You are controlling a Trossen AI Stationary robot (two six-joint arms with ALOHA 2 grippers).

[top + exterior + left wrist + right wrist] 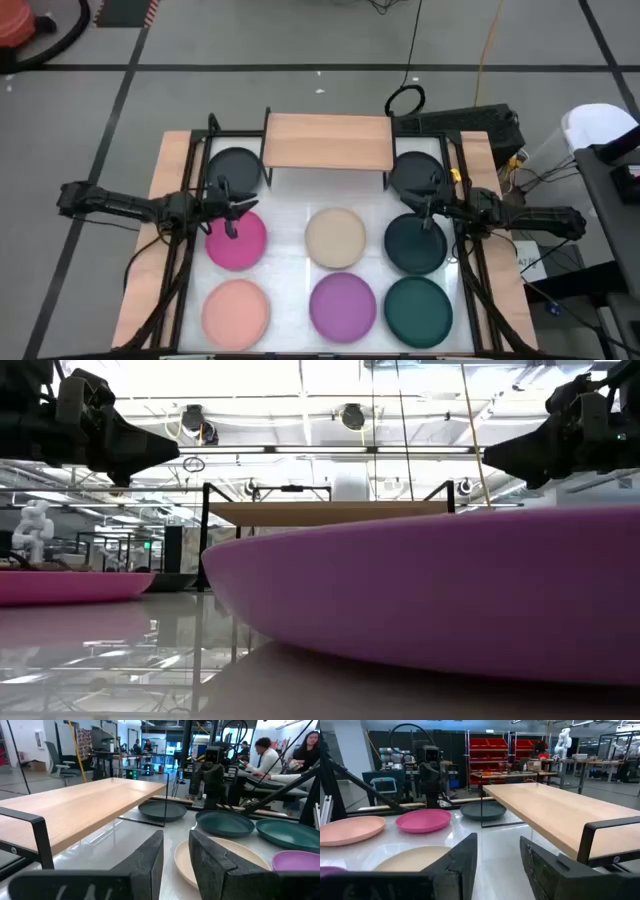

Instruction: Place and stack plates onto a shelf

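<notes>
1. The shelf (328, 140) stands at the far middle of the worktop (300, 225), and its wooden board is bare; no plate has been placed on it yet.
2. All eight plates lie flat on the worktop: a charcoal plate (236, 168) at the shelf's left end, another charcoal plate (417, 172) at its right end, then the magenta plate (237, 242), beige plate (335, 237) and a teal plate (414, 244) in the middle row, and the pink plate (237, 308), purple plate (342, 303) and second teal plate (418, 305) in the near row.
3. The left end effector (229, 214) hangs above the far edge of the magenta plate, its fingers (145, 860) spread a little with nothing between them.
4. The right end effector (430, 212) hovers over the far edge of the middle-row teal plate, fingers (457, 857) likewise parted and empty.
5. Judged from this, the job is at its very start: both arms are poised for a first pick.
6. The next move likely calls for lowering one end effector to a plate's rim, pinching that thin edge, lifting the plate clear of its neighbours, and carrying it over the board.
</notes>
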